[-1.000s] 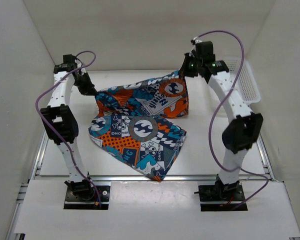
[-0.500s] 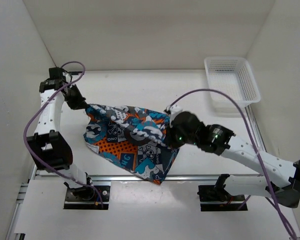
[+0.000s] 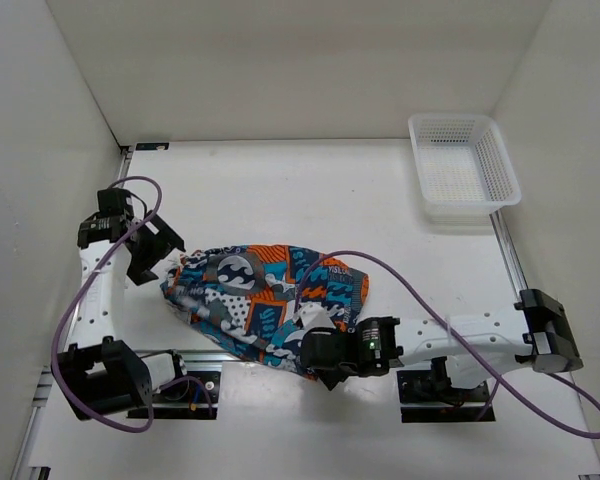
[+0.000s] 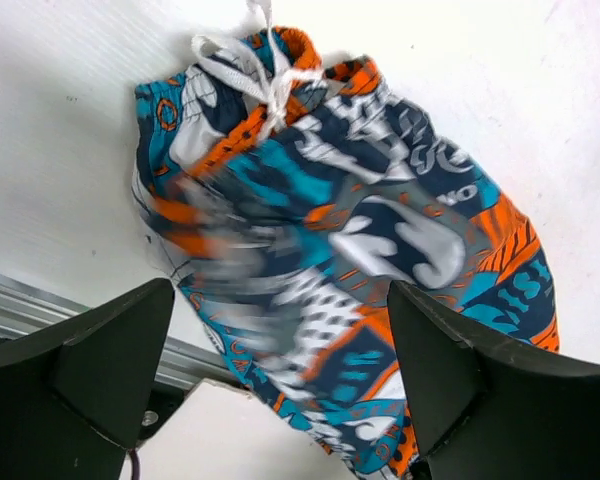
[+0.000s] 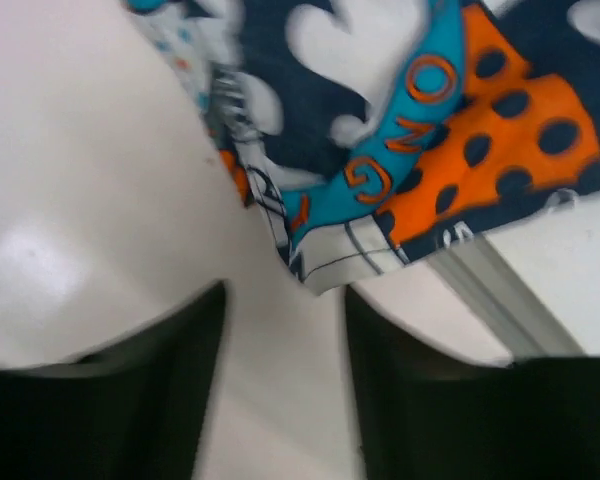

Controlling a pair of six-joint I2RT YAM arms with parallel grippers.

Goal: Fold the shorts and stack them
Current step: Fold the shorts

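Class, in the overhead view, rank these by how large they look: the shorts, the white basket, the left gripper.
1. shorts
2. white basket
3. left gripper: probably raised nearer the camera, which enlarges it, yet it looks clearly the smallest.

shorts (image 3: 260,300) lie bunched near the table's (image 3: 310,190) front edge, left of centre — left gripper (image 3: 159,254) just beside their left end, right gripper (image 3: 318,360) at their near right corner. a basket (image 3: 463,165) sits far right, well apart.
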